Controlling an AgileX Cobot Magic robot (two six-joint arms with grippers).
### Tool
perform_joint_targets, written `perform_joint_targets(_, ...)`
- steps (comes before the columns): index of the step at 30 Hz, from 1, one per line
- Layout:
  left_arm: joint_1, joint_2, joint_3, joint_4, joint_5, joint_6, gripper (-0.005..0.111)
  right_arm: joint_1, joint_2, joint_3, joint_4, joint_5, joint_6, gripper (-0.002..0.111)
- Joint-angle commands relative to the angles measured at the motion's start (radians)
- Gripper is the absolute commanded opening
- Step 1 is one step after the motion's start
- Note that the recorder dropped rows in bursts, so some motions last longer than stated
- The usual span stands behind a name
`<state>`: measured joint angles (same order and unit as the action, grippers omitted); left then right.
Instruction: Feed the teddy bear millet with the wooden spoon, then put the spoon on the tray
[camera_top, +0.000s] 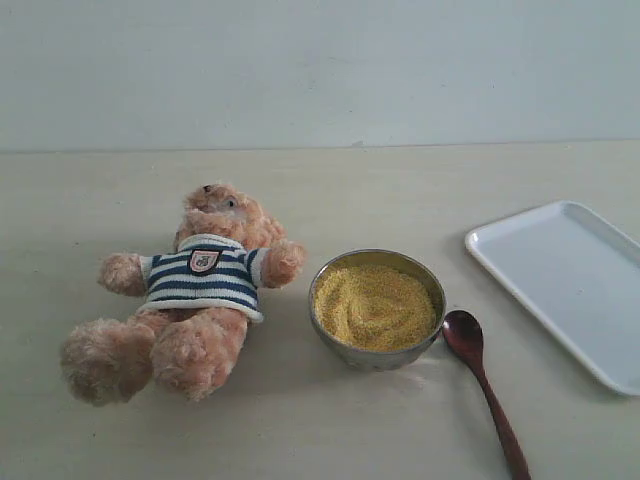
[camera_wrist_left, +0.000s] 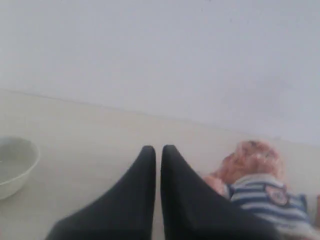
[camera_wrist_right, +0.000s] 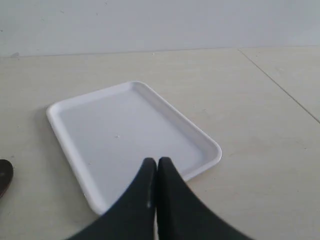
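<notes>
Left gripper (camera_wrist_left: 158, 149): dark fingers pressed together, tip to tip, only a thin seam between them, nothing held. It hangs over bare table (camera_wrist_left: 90, 130). The teddy bear (camera_wrist_left: 260, 185) lies close past the fingers. A small white bowl (camera_wrist_left: 15, 165) shows at the frame edge, well apart from the bear.

Right gripper (camera_wrist_right: 154, 161): fingers likewise closed on each other, nothing held. Directly past the tips lies the white tray (camera_wrist_right: 125, 125), flat on the table. A dark sliver at the frame edge is the wooden spoon (camera_wrist_right: 4, 176).

Exterior view, neither gripper showing:
- Bear at left, on its back, head far, legs near, striped shirt and chest badge up.
- Metal bowl (camera_top: 377, 357) just right of the bear, close to its outstretched paw, a small gap between them.
- Millet (camera_top: 375, 305) heaped in the bowl, about to the rim.
- Spoon on the table just right of the bowl, round end up against the near-right rim; cannot tell whether they touch. Handle runs toward the near edge, angled a little right.
- Tray at far right, apart from the spoon, part cut off by the frame.
</notes>
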<state>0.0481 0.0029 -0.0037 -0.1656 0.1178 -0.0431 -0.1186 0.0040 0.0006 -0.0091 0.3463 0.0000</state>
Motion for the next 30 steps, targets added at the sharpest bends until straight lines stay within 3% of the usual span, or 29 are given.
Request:
perform_joint_targets(1,0.000,-0.003,0.004,-0.109,-0.070,-0.102,0.005,0.003,-0.004,-0.001,0.000,-0.013,0.000,0.000)
perform_joint_targets(7,0.000,-0.003,0.004,-0.109,-0.079,-0.216,0.005,0.003,-0.004,-0.001,0.000,-0.013,0.000,0.000)
perform_joint_targets(12,0.000,-0.003,0.004,-0.109,-0.211,-0.365,0.005,0.003,-0.004,-0.001,-0.026,-0.043,-0.040,0.000)
perform_joint_targets(17,0.000,0.002,0.004,-0.109,-0.384,-0.365,0.005,0.003,-0.004,-0.001,0.402,-0.204,0.235,0.000)
perform_joint_targets(21,0.000,0.175,-0.071,-0.107,-0.431,-0.348,0.005,0.001,-0.004,-0.001,0.469,-0.394,0.256,0.000)
perform_joint_targets(24,0.000,0.427,-0.206,-0.068,-0.339,-0.342,0.005,0.001,-0.004,-0.001,0.469,-0.504,0.256,0.000)
perform_joint_targets(27,-0.002,0.755,-0.410,0.112,-0.097,-0.342,0.005,0.001,-0.004,-0.001,0.472,-0.505,0.256,0.000)
perform_joint_targets(30,-0.012,1.042,-0.626,0.133,0.184,-0.302,0.005,0.001,-0.004,-0.001,0.472,-0.453,0.258,0.000)
